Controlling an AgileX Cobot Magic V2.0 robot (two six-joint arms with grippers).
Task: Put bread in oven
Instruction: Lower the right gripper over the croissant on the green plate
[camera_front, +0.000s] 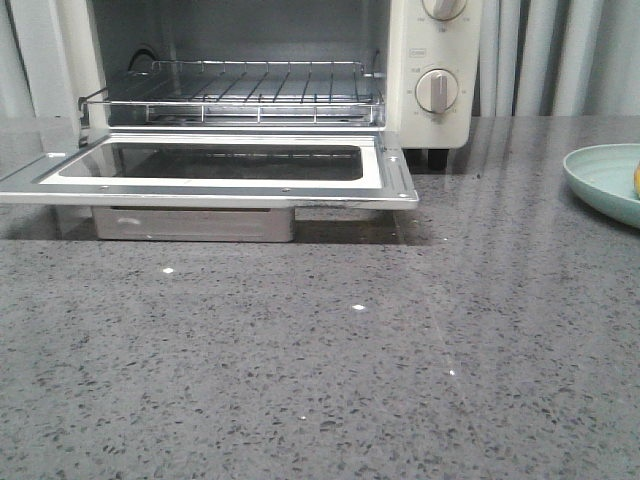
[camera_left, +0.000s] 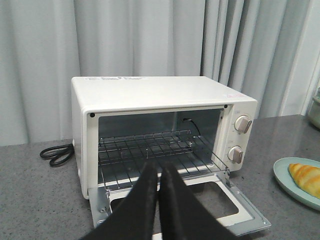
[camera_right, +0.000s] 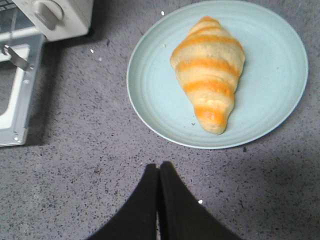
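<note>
The bread (camera_right: 209, 74) lies on a pale blue plate (camera_right: 150, 90) on the grey speckled table (camera_front: 320, 380), at the right side of the scene, to the right of the oven (camera_left: 150, 100). In my right wrist view I see the right gripper (camera_right: 158, 170) above the bare table just beside the plate rim. Its two black fingers (camera_right: 172, 210) are pressed together and they hold nothing. The bread is apart from them; nothing touches it.

The bread is a ridged roll like a croissant, golden-yellow with darker orange-brown bands across it. One end is narrow, the other is wide. It takes the middle of the plate.

In the left wrist view the left gripper (camera_left: 158, 167) is in front of the open oven. Its fingers (camera_left: 140, 210) are also closed together and empty. In this view a part of the bread shows at the right edge on the plate, well apart from this gripper.

The oven is cream-white. Its glass door (camera_front: 210, 165) is dropped down flat, the wire rack (camera_front: 240, 95) inside carries nothing, and two round knobs (camera_left: 242, 124) are on its right side. A black cord (camera_left: 57, 152) lies on the table at the left of the oven.
</note>
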